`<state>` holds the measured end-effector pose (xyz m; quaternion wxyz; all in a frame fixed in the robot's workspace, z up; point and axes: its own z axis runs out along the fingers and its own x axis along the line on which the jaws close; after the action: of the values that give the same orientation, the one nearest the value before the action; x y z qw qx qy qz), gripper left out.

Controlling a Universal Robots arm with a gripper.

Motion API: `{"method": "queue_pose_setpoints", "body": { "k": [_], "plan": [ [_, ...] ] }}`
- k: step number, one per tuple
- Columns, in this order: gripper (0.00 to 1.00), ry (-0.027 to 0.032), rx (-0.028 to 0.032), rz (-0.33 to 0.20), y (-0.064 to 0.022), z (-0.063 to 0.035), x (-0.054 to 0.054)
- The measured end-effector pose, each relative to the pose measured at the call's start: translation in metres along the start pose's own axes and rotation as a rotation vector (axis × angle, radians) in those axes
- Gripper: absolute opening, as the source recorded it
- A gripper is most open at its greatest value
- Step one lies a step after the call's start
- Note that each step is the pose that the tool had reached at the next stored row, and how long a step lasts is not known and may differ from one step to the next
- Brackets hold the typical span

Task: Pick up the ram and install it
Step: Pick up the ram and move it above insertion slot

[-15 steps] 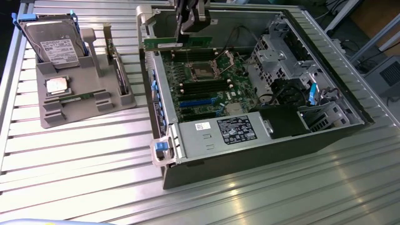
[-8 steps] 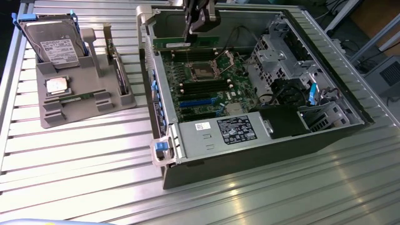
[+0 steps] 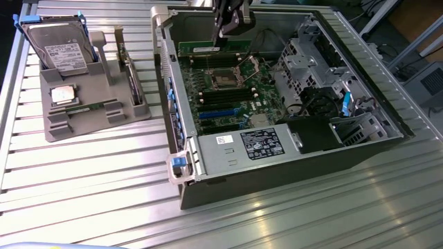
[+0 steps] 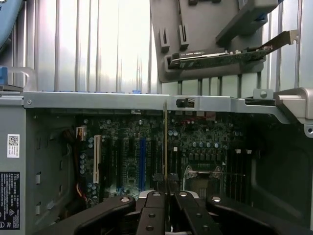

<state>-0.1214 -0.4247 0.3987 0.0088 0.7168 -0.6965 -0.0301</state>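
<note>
My count at the bench: one gripper [image 3: 223,40], mine; two green memory sticks, the ram [image 3: 205,48] and its twin [image 3: 86,108]; one hard drive [image 3: 62,52]; one silver processor chip [image 3: 62,96]; one expansion card [image 3: 132,78]; one grey tray [image 3: 62,130]; one open computer case [image 3: 291,171], with one motherboard [image 3: 232,106] and one labelled power supply [image 3: 242,148] inside.

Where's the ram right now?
The ram is held by the gripper inside the computer case, at the exterior view's upper middle, over the slots just above the processor socket.
</note>
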Motion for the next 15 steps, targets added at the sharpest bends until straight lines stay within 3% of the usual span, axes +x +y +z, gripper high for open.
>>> {"method": "queue_pose_setpoints", "body": {
  "k": [15],
  "plan": [
    [0.13,0.0,0.0,0.0,-0.0275,-0.0015,0.001]
  ]
}}
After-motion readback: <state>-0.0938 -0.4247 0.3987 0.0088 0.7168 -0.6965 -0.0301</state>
